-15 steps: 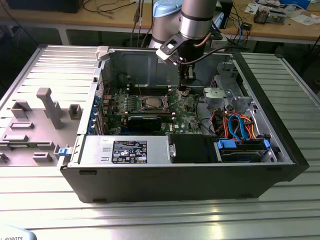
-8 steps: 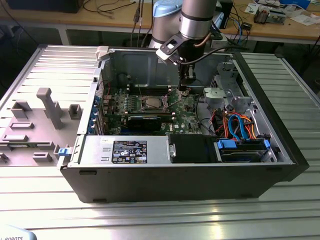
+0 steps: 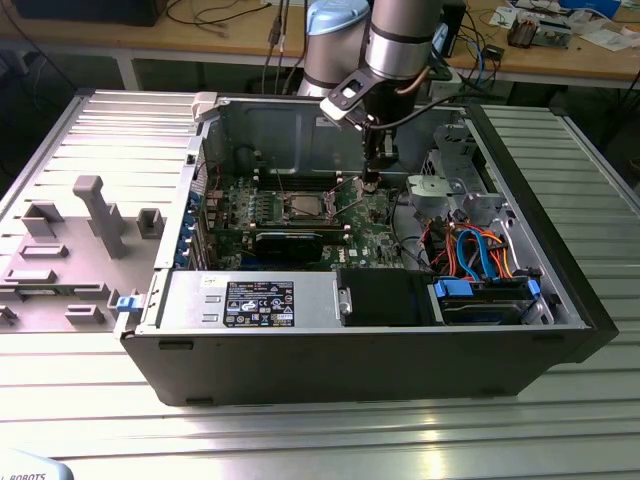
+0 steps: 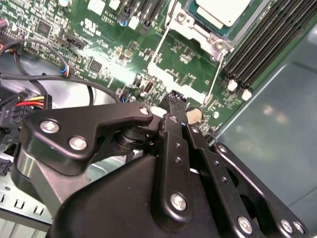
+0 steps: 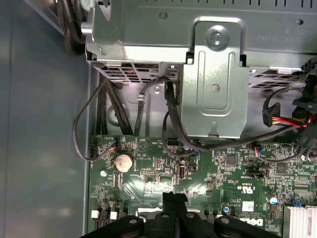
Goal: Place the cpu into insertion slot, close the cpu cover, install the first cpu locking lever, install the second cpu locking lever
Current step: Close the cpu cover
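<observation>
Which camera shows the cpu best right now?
Second wrist view: the cpu lies close and large, though clipped by the picture edge. The exterior view shows the cpu as a small, distant pale square.

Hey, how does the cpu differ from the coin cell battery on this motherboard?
The cpu is square; the coin cell battery is round. The cpu is clearly larger than the battery. The cpu sits in the silvery-rimmed insertion slot beside the memory slots; the battery sits near the edge of the motherboard. Both lie flat, with pale metal tops.
</observation>
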Motion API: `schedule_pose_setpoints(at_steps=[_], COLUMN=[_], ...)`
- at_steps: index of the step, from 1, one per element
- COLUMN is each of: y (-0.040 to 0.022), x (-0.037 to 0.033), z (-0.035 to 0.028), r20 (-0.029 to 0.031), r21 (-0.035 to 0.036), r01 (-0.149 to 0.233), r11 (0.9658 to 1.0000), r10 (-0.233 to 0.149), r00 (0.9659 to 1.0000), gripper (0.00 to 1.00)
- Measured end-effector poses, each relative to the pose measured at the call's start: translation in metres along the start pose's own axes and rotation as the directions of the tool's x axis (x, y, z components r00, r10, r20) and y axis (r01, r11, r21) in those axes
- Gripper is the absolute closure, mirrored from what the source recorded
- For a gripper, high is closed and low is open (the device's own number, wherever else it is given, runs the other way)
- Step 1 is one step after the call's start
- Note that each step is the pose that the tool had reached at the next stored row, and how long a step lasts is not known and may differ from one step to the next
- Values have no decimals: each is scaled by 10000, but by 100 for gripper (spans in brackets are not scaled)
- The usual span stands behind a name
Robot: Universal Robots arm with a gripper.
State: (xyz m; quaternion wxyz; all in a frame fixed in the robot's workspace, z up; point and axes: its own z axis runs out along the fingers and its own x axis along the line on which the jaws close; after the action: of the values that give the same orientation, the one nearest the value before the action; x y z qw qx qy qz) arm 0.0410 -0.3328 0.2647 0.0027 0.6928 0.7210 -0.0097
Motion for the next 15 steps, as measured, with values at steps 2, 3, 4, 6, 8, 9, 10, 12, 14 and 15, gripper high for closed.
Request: schedule_pose_setpoints(at_steps=[2,3,4,6,8,9,10,12,14,15], y=[16,23,31,45,63,70,74,82,82,83], x=[1,1,1,2,3,3,4,4,4,4], z=[13,18,26,45,80,99,113,148,176,186], r20=[0,0,0,1,0,-1,-1,1,-1,0], r21=[1,1,2,7,15,18,21,24,24,25], r01=[0,0,0,1,1,0,0,0,-2,0], r11=[10000,10000,10000,10000,10000,10000,10000,10000,10000,10000], r10=[0,0,0,-1,-1,0,0,0,2,0], r00=[10000,10000,10000,10000,10000,10000,10000,10000,10000,10000], gripper=[89,89,89,89,89,89,89,89,89,89])
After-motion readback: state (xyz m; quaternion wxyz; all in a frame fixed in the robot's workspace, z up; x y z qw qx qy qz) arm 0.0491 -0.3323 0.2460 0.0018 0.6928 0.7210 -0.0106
